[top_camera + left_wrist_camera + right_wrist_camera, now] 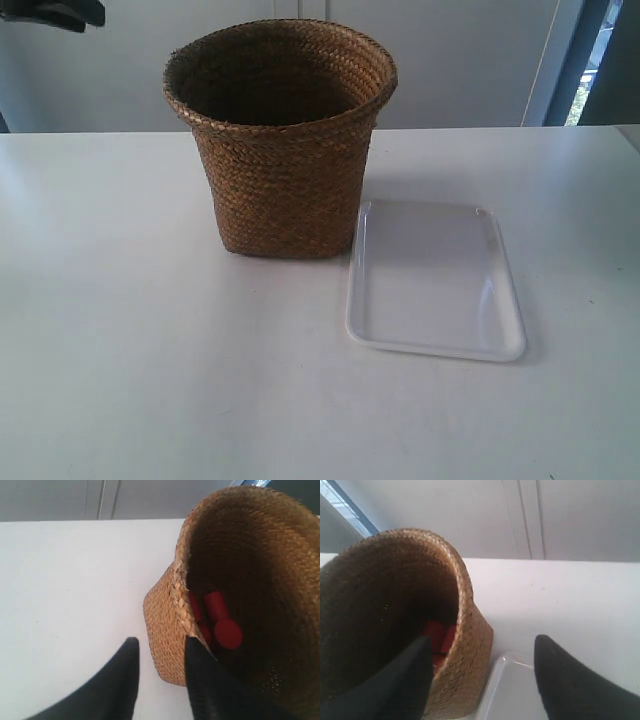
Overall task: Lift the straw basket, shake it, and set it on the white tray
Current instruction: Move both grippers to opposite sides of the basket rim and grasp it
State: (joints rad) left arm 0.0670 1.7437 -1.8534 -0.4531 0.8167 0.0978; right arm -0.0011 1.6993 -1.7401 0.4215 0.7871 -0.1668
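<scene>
The tall brown woven straw basket [285, 190] stands upright on the white counter [120, 350], long axis vertical and mouth up. The flat white plastic tray [430, 285] lies just beside it at 4 o'clock. The left end effector [161, 642] and right end effector [482, 639] hang off to either side of the basket, jaws apart.

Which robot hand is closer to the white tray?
The right hand. It hangs open off to the side of the straw basket, with the white tray showing between its fingers. The left hand is clear of the basket, on a side where no tray shows.
</scene>
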